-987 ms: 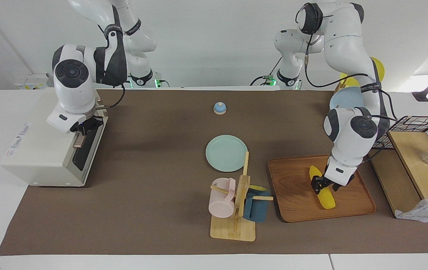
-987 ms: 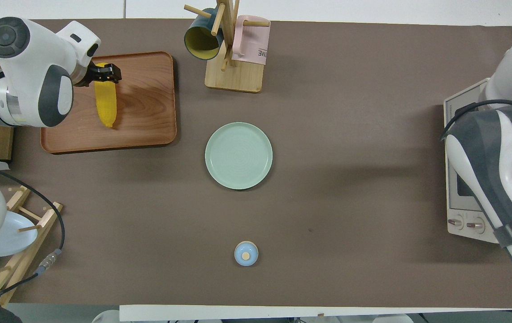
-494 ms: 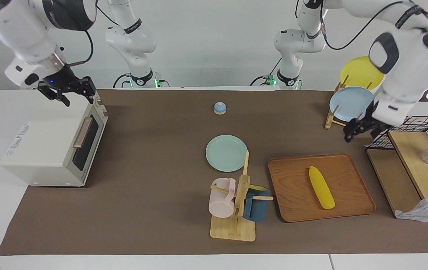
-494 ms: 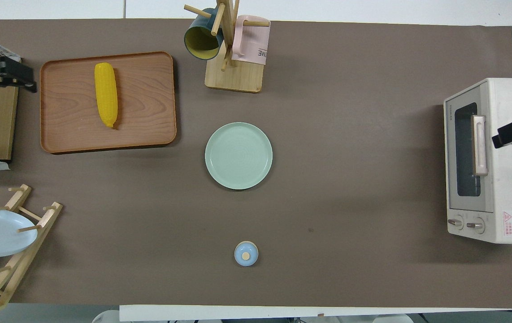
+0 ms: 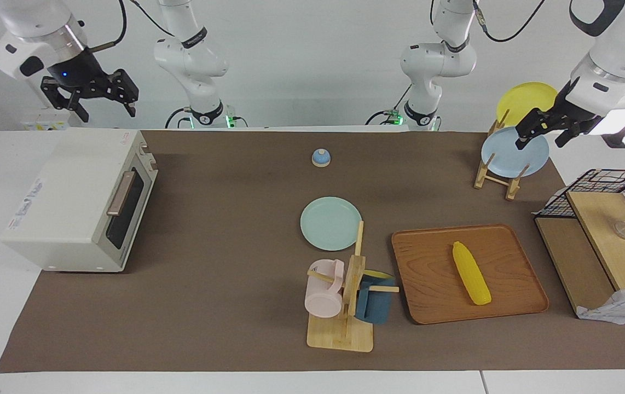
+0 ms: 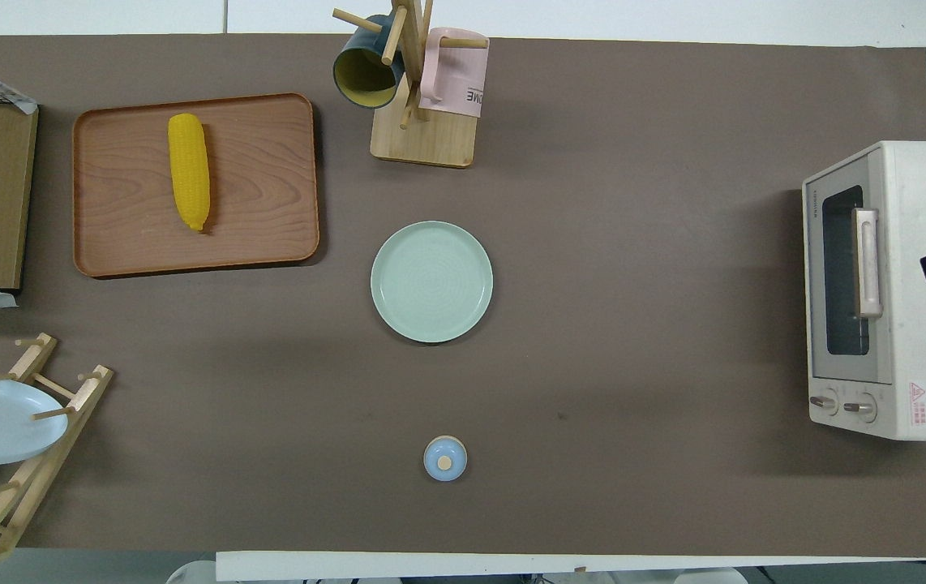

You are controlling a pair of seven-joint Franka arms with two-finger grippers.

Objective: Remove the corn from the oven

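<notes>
The corn [image 5: 471, 273] lies flat on the wooden tray [image 5: 427, 284] toward the left arm's end of the table, and also shows in the overhead view [image 6: 189, 172]. The oven [image 5: 71, 197] stands at the right arm's end with its door shut; its handle [image 5: 121, 192] is free. My right gripper [image 5: 107, 112] is open and empty, raised over the oven's top. My left gripper [image 5: 539, 141] is open and empty, raised over the plate rack [image 5: 501, 169]. Only the grippers' tips show in the overhead view.
A green plate [image 5: 330, 223] lies mid-table. A mug tree [image 5: 345, 295] with a pink and a blue mug stands beside the tray. A small blue knob [image 5: 320, 157] sits nearer the robots. The rack holds a blue and a yellow plate. A wire basket [image 5: 602, 180] stands at the left arm's end.
My left gripper let go of the corn on the tray and rose toward the plate rack. My right gripper left the oven's handle and rose over the oven.
</notes>
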